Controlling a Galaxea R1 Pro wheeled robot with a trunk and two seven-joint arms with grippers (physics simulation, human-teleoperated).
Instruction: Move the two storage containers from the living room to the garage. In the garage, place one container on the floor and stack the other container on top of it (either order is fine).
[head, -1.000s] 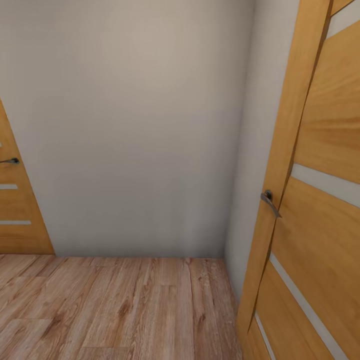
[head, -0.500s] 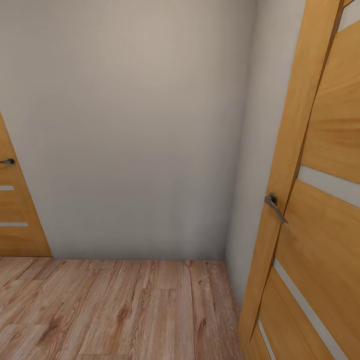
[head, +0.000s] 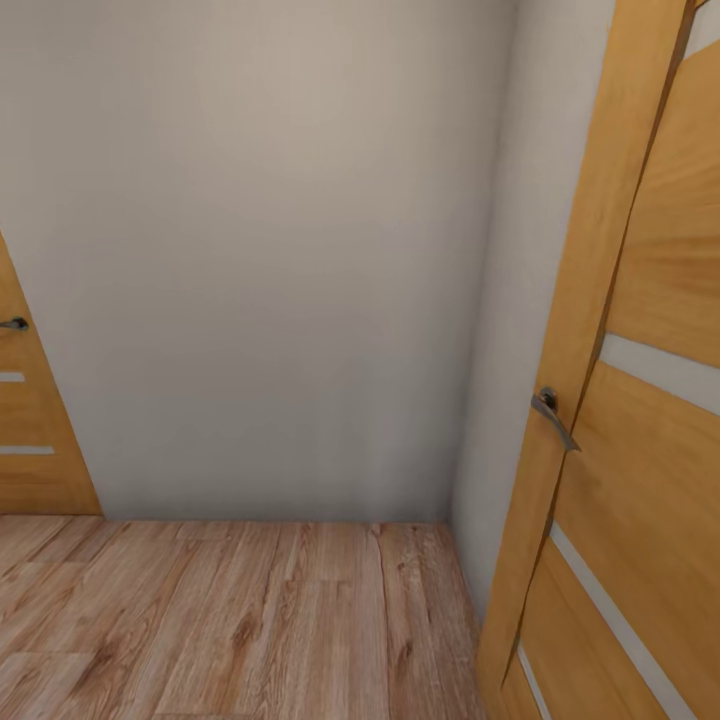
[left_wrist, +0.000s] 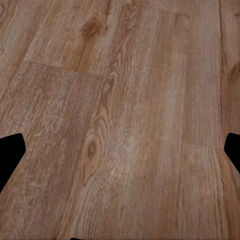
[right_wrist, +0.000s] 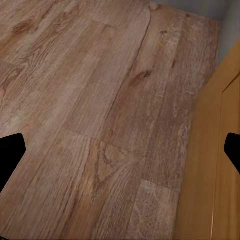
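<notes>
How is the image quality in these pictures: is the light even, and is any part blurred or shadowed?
Head view: soft, even light, no glare; the beige wall darkens slightly toward its corner; the right door leans, distorted by the wide angle. Left wrist view: the wood plank floor is sharp, its grain clear, with black finger shapes at both edges. Right wrist view: floor and door edge look a little soft.

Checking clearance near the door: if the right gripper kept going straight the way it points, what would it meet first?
Probably the light wood plank floor, between the right gripper's open fingertips; the orange-brown wooden door lies beside that line.
</notes>
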